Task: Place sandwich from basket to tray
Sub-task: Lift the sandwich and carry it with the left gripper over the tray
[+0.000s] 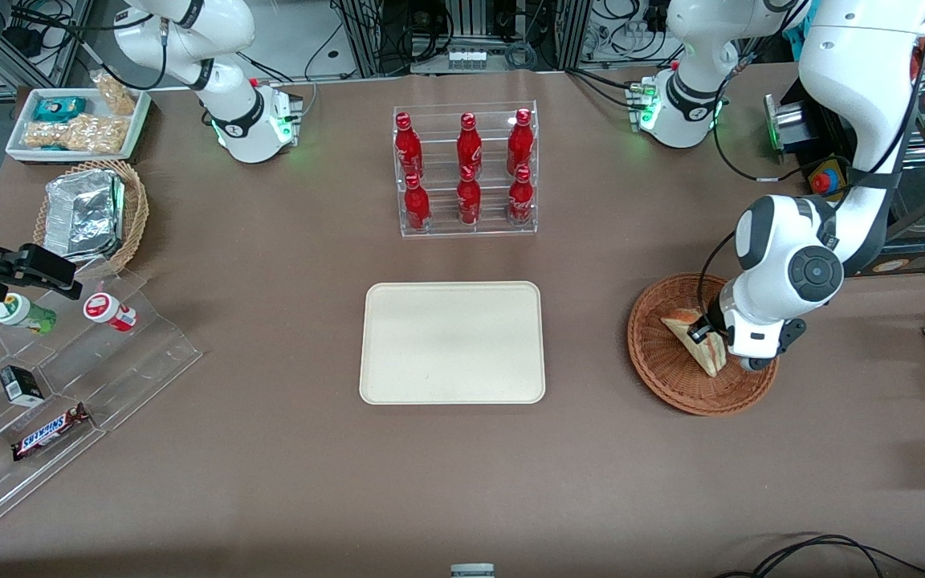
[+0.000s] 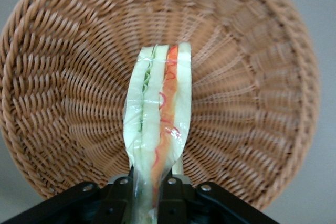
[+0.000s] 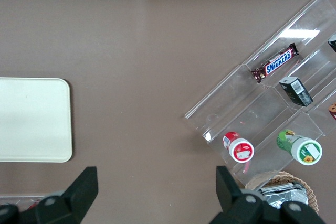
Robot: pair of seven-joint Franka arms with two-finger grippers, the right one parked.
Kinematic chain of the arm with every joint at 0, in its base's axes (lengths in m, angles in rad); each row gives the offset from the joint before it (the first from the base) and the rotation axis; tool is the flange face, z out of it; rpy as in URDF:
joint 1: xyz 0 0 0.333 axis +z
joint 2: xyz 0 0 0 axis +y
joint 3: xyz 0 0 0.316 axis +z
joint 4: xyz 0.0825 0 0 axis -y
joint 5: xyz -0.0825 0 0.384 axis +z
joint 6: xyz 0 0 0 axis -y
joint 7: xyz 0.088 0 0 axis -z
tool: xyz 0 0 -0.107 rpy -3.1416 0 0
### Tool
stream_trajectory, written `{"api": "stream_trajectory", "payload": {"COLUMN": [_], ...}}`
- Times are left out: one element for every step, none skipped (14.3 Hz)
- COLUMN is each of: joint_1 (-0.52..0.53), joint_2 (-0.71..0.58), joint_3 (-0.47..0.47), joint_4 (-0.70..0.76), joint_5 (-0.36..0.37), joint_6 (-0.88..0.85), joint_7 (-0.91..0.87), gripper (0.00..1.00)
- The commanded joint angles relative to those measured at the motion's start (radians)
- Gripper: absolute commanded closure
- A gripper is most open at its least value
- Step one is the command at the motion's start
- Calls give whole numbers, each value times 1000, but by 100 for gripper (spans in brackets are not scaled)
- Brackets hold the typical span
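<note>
The round, reddish-brown woven wicker basket [image 1: 675,377] sits toward the working arm's end of the brown table, its low rim ringed by bare tabletop, and a wide strip of uncovered surface separates it from the flat cream-beige rectangular tray [image 1: 453,343] with rounded corners, which lies well apart at the table's middle. A clear acrylic rack of red bottles [image 1: 466,169] stands farther from the front camera than the tray, away from the strip between basket and tray. The left arm's gripper [image 2: 152,192] is above the basket, its black fingers [image 2: 171,186] closed against the two flat faces of the plastic-wrapped triangular sandwich [image 2: 157,124] of pale bread with green and red-orange layers. The sandwich stands on edge over the basket's woven floor, pinched at one end and reaching out from the fingers toward the basket's middle.
</note>
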Motion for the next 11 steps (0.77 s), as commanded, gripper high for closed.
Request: {"api": "stream_trajectory", "payload": {"joint_1": [-69,-98,-135,-178,-219,-270,-322,-371,-423,-474,-512], "joint_2": [-23,-27,-29,-24,-14,8,25,40,65,100,147], "joint_3": [5,5,5,3,2,2,0,-1,-1,0,-1], "joint_4": [73,99,130,165,218,271,306,331,360,398,442], "joint_5": [19,25,39,88,126,128,124,99,81,77,76], "joint_6": [-96,-128,-188,-264,-326,-355,-359,-357,-357,-354,-352], "joint_7": [-1,-3,0,10,29,28,14,-2,-15,-19,-24], "gripper": [91,91,91,91,91,90,89,89,89,88,87]}}
